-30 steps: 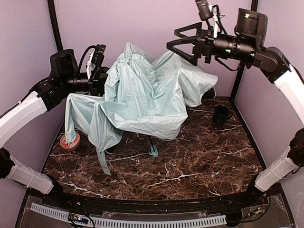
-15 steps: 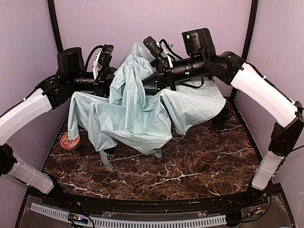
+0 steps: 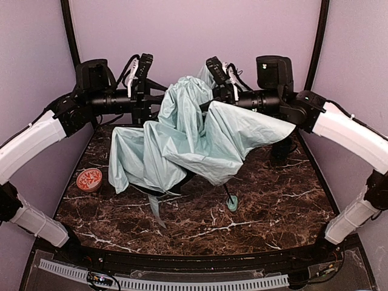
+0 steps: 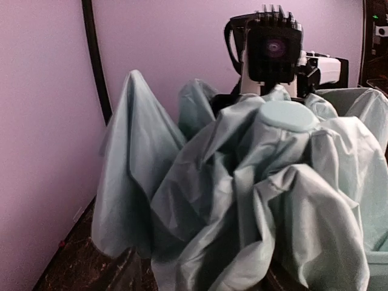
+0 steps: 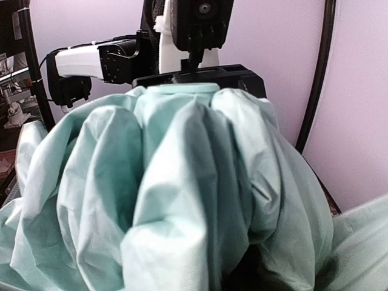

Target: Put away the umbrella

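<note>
The umbrella (image 3: 194,139) hangs half-collapsed above the middle of the table, its pale mint canopy bunched and draped. Its thin shaft drops to the small mint handle (image 3: 233,204), and a strap (image 3: 154,209) dangles at the lower left. My left gripper (image 3: 150,104) meets the canopy's left edge. My right gripper (image 3: 208,105) is buried in the folds from the right, with fabric lying over its arm. Fabric (image 4: 242,194) fills the left wrist view, with the round top cap (image 4: 285,115) just under the facing right wrist. Fabric (image 5: 182,182) also fills the right wrist view. My left fingers are partly hidden.
A round red item (image 3: 89,179) lies at the table's left edge. A dark mug (image 3: 280,150) stands at the back right, partly behind the canopy. Purple walls and black corner posts close in the back and sides of the dark marble table (image 3: 267,218).
The right arm swung in from the upper right and pushed into the canopy. The canopy bunched and shifted right, and the handle swung right. The left arm stayed roughly in place.
</note>
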Action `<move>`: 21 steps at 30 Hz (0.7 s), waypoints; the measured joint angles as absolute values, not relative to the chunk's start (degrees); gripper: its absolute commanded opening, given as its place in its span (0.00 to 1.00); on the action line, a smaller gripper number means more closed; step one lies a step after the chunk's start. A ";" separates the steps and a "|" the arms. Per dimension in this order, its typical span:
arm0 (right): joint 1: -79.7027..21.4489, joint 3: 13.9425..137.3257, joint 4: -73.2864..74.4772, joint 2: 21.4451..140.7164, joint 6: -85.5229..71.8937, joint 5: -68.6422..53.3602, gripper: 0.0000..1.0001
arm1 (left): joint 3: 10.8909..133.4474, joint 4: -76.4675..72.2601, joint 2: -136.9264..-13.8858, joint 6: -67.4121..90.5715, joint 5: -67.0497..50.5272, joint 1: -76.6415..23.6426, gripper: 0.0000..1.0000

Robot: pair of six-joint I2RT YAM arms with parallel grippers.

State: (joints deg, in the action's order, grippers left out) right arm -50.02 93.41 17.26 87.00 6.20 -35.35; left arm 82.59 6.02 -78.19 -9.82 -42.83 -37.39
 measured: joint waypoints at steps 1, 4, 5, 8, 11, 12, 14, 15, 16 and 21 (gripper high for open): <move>-49.91 89.36 13.98 84.47 5.37 -34.85 0.01 | 82.59 5.85 -77.91 -10.07 -40.47 -37.39 0.67; -49.93 81.47 5.82 80.25 2.98 -34.04 0.00 | 82.54 5.67 -77.56 -9.37 -34.35 -37.65 0.70; -49.93 80.16 3.73 79.68 2.46 -33.56 0.00 | 82.50 5.63 -77.54 -9.21 -32.86 -37.78 0.70; -49.63 78.94 0.82 79.53 0.78 -32.18 0.00 | 82.28 5.48 -77.52 -8.67 -30.68 -37.78 0.73; -49.28 78.91 -0.10 79.81 -0.19 -31.03 0.00 | 82.00 5.08 -77.52 -8.29 -29.61 -37.76 0.77; -49.19 78.91 -0.27 79.83 -0.38 -30.74 0.00 | 81.97 4.97 -77.52 -8.23 -29.17 -37.78 0.79; -49.06 78.91 -0.43 79.83 -0.58 -30.02 0.00 | 81.95 4.95 -77.23 -8.38 -28.05 -37.78 0.81; -49.04 78.91 -0.54 79.83 -0.58 -29.43 0.00 | 81.91 5.10 -76.84 -8.71 -26.96 -37.78 0.83; -49.01 78.91 -0.60 79.81 -0.56 -28.62 0.00 | 81.89 5.26 -76.40 -9.06 -25.80 -37.78 0.85; -48.99 78.48 -3.22 79.48 -0.54 -20.08 0.00 | 81.89 7.70 -72.05 -12.45 -13.85 -37.71 0.94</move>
State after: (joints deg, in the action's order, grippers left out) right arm -48.99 78.48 -3.22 79.48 -0.54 -20.08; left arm 81.89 7.70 -72.05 -12.45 -13.85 -37.71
